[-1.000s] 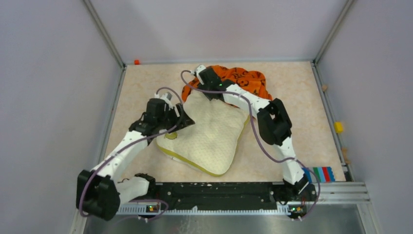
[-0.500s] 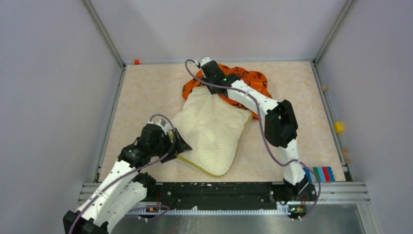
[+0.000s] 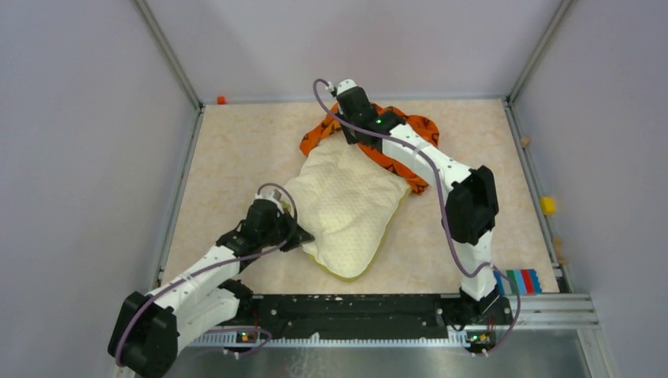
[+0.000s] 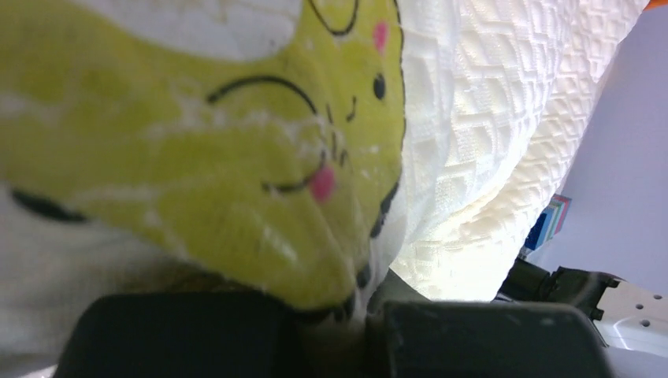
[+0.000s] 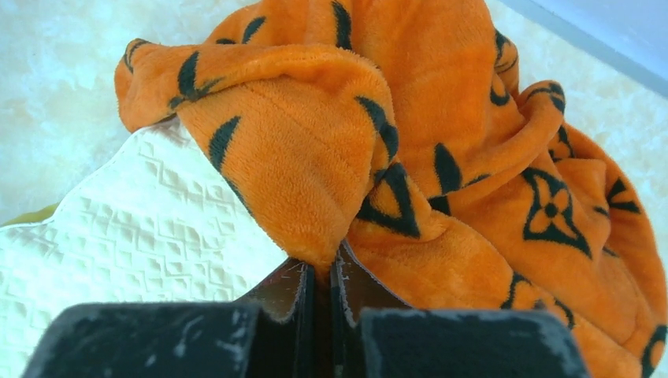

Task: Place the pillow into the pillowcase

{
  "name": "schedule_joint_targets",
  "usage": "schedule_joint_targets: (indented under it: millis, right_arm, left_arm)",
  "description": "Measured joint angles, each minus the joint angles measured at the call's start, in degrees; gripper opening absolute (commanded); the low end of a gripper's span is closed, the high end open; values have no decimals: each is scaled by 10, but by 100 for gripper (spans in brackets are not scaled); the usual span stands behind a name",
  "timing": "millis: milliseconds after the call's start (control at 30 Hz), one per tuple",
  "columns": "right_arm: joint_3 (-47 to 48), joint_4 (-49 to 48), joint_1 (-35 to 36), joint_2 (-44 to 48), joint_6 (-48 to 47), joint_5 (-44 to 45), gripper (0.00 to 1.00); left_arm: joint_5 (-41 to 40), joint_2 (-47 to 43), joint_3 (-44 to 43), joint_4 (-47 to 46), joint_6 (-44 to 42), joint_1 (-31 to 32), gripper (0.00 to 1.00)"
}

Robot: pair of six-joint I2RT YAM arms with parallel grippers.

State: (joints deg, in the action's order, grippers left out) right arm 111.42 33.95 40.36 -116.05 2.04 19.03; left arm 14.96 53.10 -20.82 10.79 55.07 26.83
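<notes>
The pillow [image 3: 346, 201], white and quilted with a yellow edge, lies mid-table, its far end against the orange pillowcase [image 3: 416, 126]. My left gripper [image 3: 302, 237] sits at the pillow's near-left edge, shut on it. In the left wrist view a yellow printed patch of the pillow [image 4: 205, 165] bunches down between the left gripper [image 4: 358, 309] jaws. My right gripper [image 3: 348, 135] is at the back, by the pillowcase mouth. The right wrist view shows the right gripper [image 5: 323, 272] pinching a fold of the pillowcase [image 5: 473, 157], with the pillow [image 5: 142, 228] just to its left.
A striped stack of coloured blocks [image 3: 521, 280] sits at the near right by the rail. A yellow block [image 3: 547, 205] lies along the right frame and a small orange piece [image 3: 221, 100] in the far left corner. Grey walls enclose the table on three sides.
My left arm left the pillow's left side, swung toward the near edge, opened wide, then closed on the near-left edge. My right gripper closed on the pillowcase and lifted it.
</notes>
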Motion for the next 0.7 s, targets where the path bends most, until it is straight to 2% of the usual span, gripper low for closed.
schedule_joint_targets:
  millis: [100,200,333,500,600,667,700]
  right_arm:
    - [7,15,-5,-4,8,-5,0]
    - [62,60,2,-19,27,-5,0]
    - [138,107,73,-17,56,19,0]
    - [118,125,165,22,91,10,0]
    - [115,130,147,28,107,-7,0]
    - [141,148,115,23,116,-12,0]
    - [188,179,92,11,120,-15,0]
  left_arm:
    - [-12,-2,-9,2,-9,0,0]
    - [-13,1,-15,4,-15,0,0]
    - [-13,9,-52,24,-30,0,0]
    - [-27,10,-191,84,-63,1,0]
    - [-47,14,-314,104,-86,1,0]
    - [-56,21,-390,97,-96,1,0]
    - [-57,26,-419,90,-99,1,0]
